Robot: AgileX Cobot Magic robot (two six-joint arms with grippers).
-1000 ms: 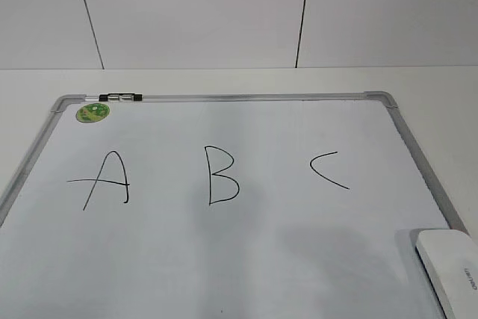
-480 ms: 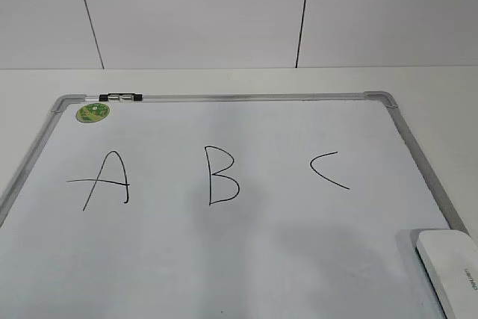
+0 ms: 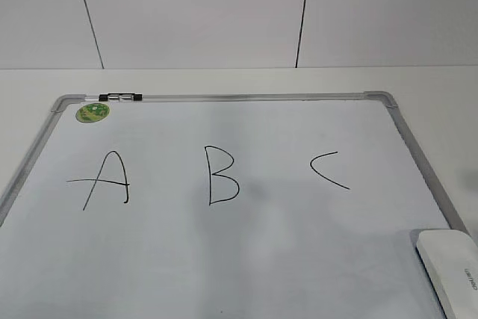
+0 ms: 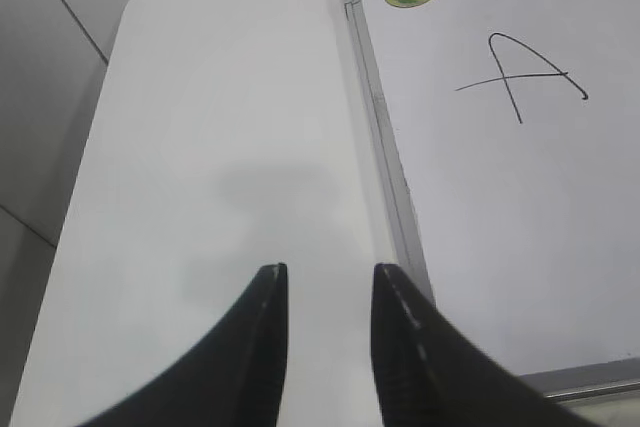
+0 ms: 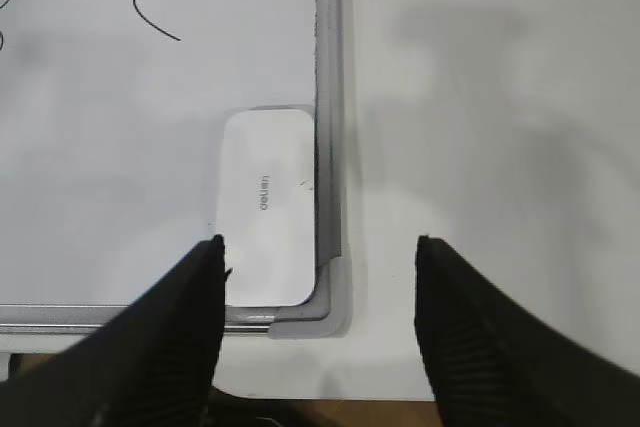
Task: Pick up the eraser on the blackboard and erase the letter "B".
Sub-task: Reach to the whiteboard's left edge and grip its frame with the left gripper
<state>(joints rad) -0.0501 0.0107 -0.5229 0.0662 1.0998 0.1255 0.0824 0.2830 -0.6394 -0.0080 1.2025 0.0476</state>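
Note:
The blackboard [image 3: 254, 98] is a white board with a grey frame, lying flat on the table. The black letters "A" [image 3: 104, 178], "B" [image 3: 222, 175] and "C" [image 3: 328, 170] are written on it. The white eraser [image 3: 452, 268] lies on its near right corner, against the frame. No gripper shows in the exterior view. In the right wrist view my right gripper [image 5: 318, 241] is open wide above the eraser [image 5: 265, 202] and the board's corner, not touching them. In the left wrist view my left gripper [image 4: 328, 282] is open and empty over the table, left of the board's frame [image 4: 385, 147].
A round green sticker [image 3: 92, 112] and a small black-and-clear marker [image 3: 119, 97] sit at the board's far left corner. The white table [image 3: 441, 110] surrounds the board. A tiled wall [image 3: 194, 13] stands behind. The table's near edge [image 5: 400, 399] shows under the right gripper.
The soft shadow over the board's near right part has shrunk and shifted. The eraser, the letters and the marker have not moved.

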